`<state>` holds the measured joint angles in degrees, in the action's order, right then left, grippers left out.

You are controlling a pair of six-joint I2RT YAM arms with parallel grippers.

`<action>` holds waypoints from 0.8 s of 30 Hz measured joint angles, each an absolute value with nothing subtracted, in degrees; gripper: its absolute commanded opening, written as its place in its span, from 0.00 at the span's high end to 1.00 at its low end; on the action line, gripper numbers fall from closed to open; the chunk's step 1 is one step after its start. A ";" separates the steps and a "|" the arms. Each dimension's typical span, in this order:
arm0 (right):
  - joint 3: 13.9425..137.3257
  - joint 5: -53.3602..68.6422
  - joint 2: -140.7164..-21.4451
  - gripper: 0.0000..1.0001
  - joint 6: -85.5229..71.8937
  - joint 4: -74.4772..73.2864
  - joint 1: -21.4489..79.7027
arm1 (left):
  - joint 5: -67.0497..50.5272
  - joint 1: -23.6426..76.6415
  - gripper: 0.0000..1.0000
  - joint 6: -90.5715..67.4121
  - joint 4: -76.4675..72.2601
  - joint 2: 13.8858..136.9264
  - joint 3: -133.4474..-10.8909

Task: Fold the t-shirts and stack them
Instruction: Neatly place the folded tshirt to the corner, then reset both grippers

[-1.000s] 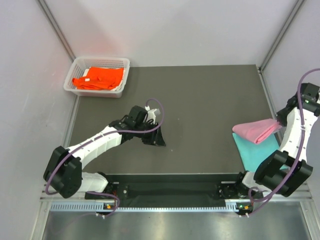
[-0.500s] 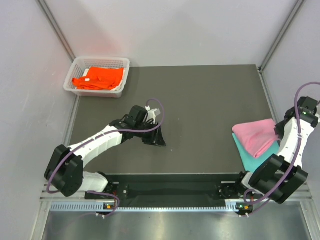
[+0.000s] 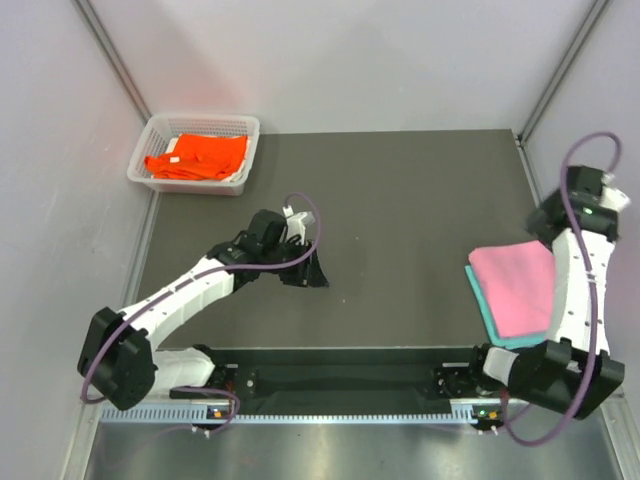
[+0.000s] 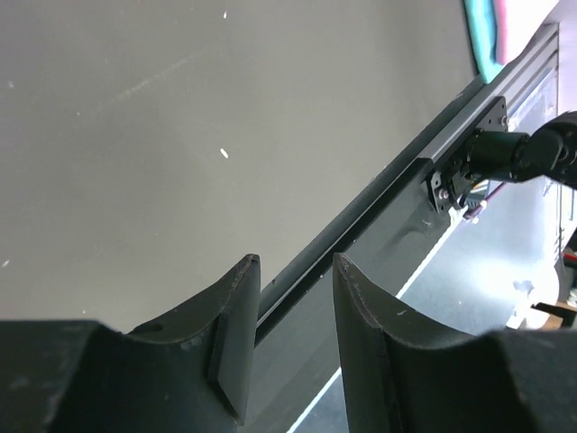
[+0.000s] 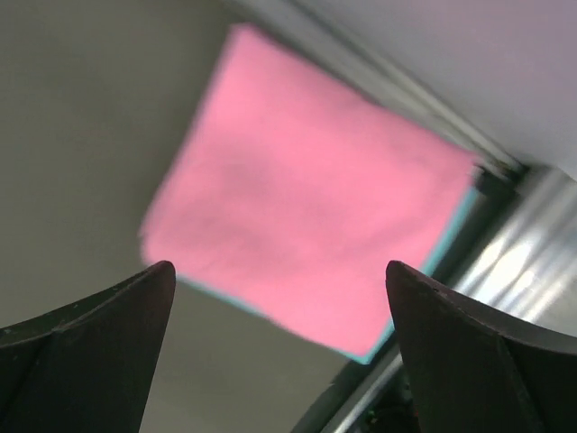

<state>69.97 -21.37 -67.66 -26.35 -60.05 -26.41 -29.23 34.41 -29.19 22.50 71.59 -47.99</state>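
Note:
A folded light pink t-shirt lies flat on a folded teal t-shirt at the table's front right. In the right wrist view the pink shirt covers the teal one, which shows only as a thin edge. My right gripper hovers above the stack's far edge, open and empty. A bright orange t-shirt lies crumpled in the basket. My left gripper sits low over mid-table, its jaws partly apart with nothing between them.
The white wire-mesh basket stands at the table's far left corner. The dark table ends at a metal rail along the front. Grey walls close in on the left, back and right.
My right gripper has opened and let go of the pink shirt, which now lies flat on the teal one. The right arm has lifted back; the left arm has shifted slightly.

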 measured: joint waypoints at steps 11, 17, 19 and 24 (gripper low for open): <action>63.13 -12.60 -64.86 0.00 -40.10 -43.68 24.95 | -21.82 33.78 0.52 -37.12 15.38 51.86 -35.33; 34.79 -2.68 -54.28 0.00 -50.83 -23.14 35.40 | -17.28 33.61 0.51 -49.82 3.03 32.60 -19.25; 26.89 0.05 -49.91 0.00 -54.17 -17.74 36.67 | -15.81 33.61 0.51 -54.83 -0.84 26.15 -13.02; 12.67 3.42 -35.97 0.00 -62.13 -4.40 37.45 | -12.49 33.56 0.52 -65.78 -4.62 8.54 -2.50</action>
